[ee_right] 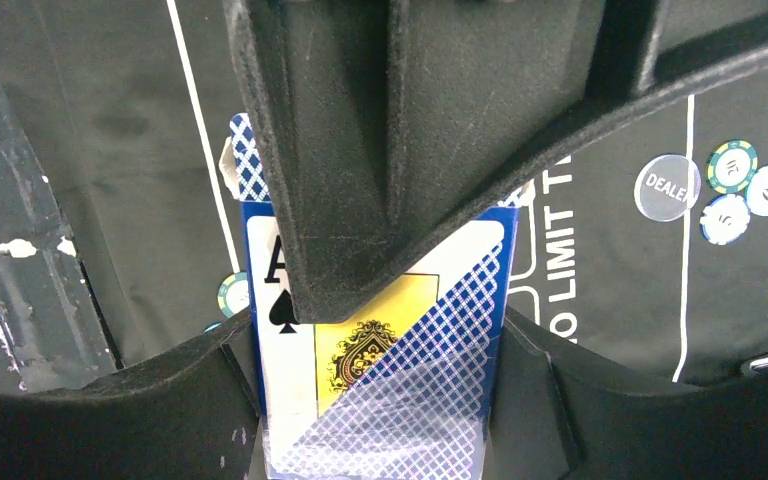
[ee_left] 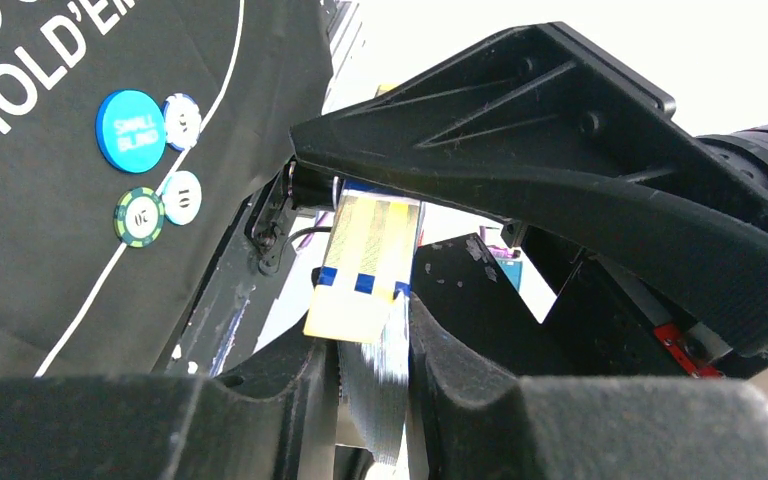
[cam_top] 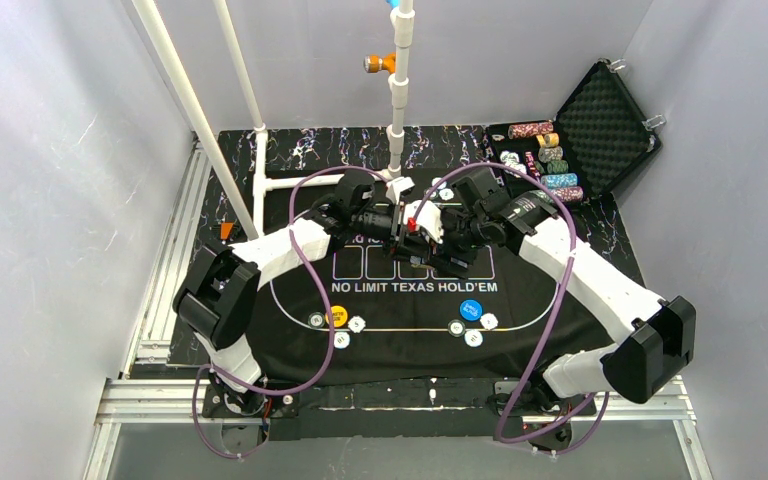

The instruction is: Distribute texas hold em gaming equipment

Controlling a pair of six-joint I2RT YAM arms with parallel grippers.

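Left gripper (ee_left: 365,335) clamped on card pack (ee_left: 365,260). Right gripper (ee_right: 380,345) around far end, grip unclear. Pack's long side runs gripper to gripper.

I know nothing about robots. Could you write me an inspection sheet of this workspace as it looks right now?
Surface: mat, black, printed with a poker layout, lying flat.
Job's things: yellow disc and blue disc, each with three chips beside it; card pack held above the mat.
Clutter: open case at the far right, chip stacks inside.
Grippers: left gripper, jaws shut on the pack; right gripper, jaws on either side of it, contact unclear.
Cables: purple cables loop over both arms.
Surroundings: grey walls, white pipe frame.
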